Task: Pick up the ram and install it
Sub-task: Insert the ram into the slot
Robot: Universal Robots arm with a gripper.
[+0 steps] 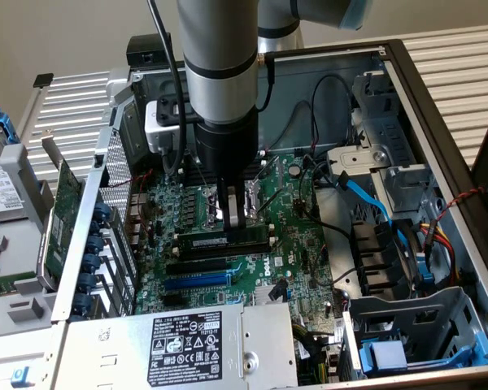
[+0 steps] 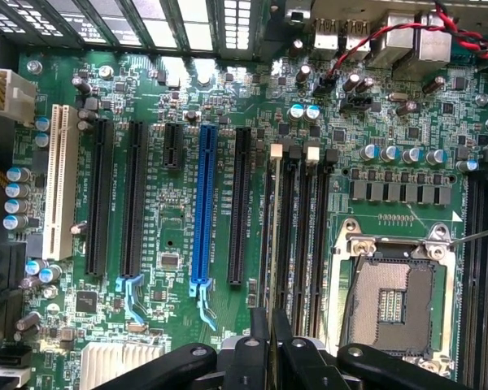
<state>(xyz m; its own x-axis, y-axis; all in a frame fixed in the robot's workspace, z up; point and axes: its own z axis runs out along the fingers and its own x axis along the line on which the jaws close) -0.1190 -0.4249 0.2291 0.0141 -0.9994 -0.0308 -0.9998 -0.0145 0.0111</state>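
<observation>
The ram (image 1: 224,241) stands on edge over the black memory slots (image 2: 305,236) of the green motherboard (image 2: 171,244). It is a long, thin, dark stick with a pale label strip along its side. The fingers (image 1: 247,207) are closed on its narrow top edge near the middle. In the wrist view the ram (image 2: 274,244) shows as only a thin line running out from between the two dark fingers (image 2: 281,333), toward a cream latch (image 2: 276,150). Whether it is pressed fully home in a slot is hard to make out.

Just beside the memory slots lies the square metal processor socket (image 2: 390,301). On the other side stand a long black slot (image 2: 240,203), a bright blue plastic slot (image 2: 203,211) and a white one (image 2: 58,179).

The smooth grey arm (image 1: 221,49) hides the board behind it. Around this is the open sheet-metal computer case (image 1: 439,106), with a blue flat cable (image 1: 366,195) and a labelled silver power supply (image 1: 187,345). A green card (image 1: 61,219) stands outside the case on the exterior view's left, on the slatted bench (image 1: 455,49).
</observation>
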